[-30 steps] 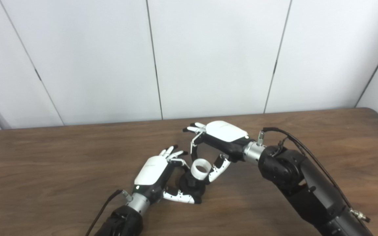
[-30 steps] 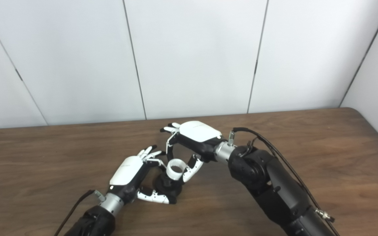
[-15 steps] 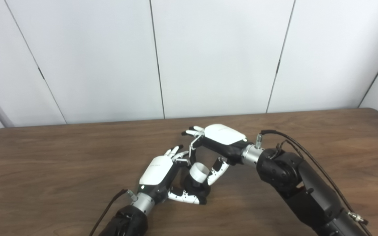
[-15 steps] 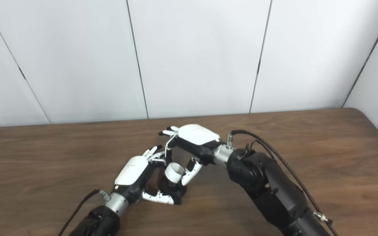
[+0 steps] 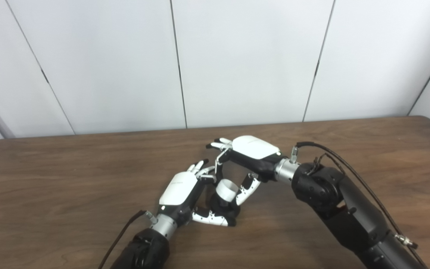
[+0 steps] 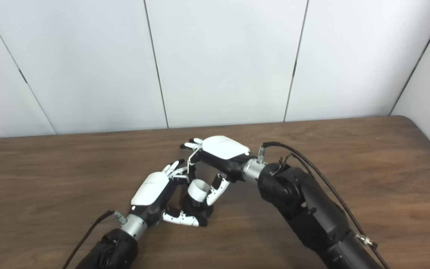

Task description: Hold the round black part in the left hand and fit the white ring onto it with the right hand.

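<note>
Right hand (image 5: 254,151) fingers (image 5: 218,166) and thumb pinched on the white ring (image 5: 226,189), palm down over it. Ring a short tube, axis tilted, open mouth facing up and toward the far right, lower end seated on the round black part (image 5: 224,207). Left hand (image 5: 185,190) fingers curled around that black part, thumb lying along its near side, base low over the brown desk (image 5: 69,194), contact with the wood not discernible. Both near the desk's middle, forearms converging from the near edge, white wall panels (image 5: 245,63) behind.
</note>
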Tool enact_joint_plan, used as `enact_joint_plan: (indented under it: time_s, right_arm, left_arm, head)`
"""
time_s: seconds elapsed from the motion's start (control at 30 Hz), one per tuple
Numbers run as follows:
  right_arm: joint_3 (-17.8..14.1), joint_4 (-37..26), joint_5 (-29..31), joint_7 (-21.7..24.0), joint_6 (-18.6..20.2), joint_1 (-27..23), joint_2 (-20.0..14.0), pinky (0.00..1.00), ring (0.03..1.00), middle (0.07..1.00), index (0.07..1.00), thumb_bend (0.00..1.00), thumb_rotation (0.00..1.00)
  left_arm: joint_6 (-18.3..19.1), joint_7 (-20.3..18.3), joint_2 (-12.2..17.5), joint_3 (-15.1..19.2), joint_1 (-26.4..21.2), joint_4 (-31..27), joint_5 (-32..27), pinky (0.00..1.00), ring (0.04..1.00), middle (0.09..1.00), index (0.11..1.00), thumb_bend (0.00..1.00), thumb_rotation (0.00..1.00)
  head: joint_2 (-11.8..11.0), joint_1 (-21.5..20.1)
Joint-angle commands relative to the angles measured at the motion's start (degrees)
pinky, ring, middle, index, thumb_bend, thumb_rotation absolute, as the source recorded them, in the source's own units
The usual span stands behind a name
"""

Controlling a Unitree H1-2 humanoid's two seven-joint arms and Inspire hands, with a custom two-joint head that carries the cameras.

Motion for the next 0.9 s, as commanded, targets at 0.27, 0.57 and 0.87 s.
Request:
enact_joint_plan:
  time_s: [0.27, 0.57, 0.87]
  right_arm:
    - [0.12, -1.44, 0.69, -1.1, -1.52, -2.3, 1.14, 0.94, 1.0, 0.961, 0.478, 0.52, 0.13]
    - [0.64, -1.01, 0.62, -0.99, -1.21, -2.19, 2.66, 0.95, 1.0, 0.96, 0.478, 0.52, 0.13]
    - [1.29, -0.4, 0.09, -1.63, -2.75, -2.17, 2.71, 0.92, 1.0, 0.954, 0.478, 0.52, 0.13]
  left_arm:
    - [0.17, -0.55, -3.3, -3.75, 6.24, 4.36, 0.18, 1.0, 1.0, 0.879, 0.479, 0.52, 0.05]
    - [0.86, -0.9, -3.91, -3.99, 5.84, 4.41, 0.13, 1.0, 1.0, 0.885, 0.479, 0.52, 0.05]
    - [1.14, -0.58, -4.07, -4.53, 5.29, 4.9, 0.7, 1.0, 1.0, 0.889, 0.479, 0.52, 0.05]
  head:
    - [-0.35, 0.74]
    - [-0.44, 1.33]
    - [-0.37, 1.51]
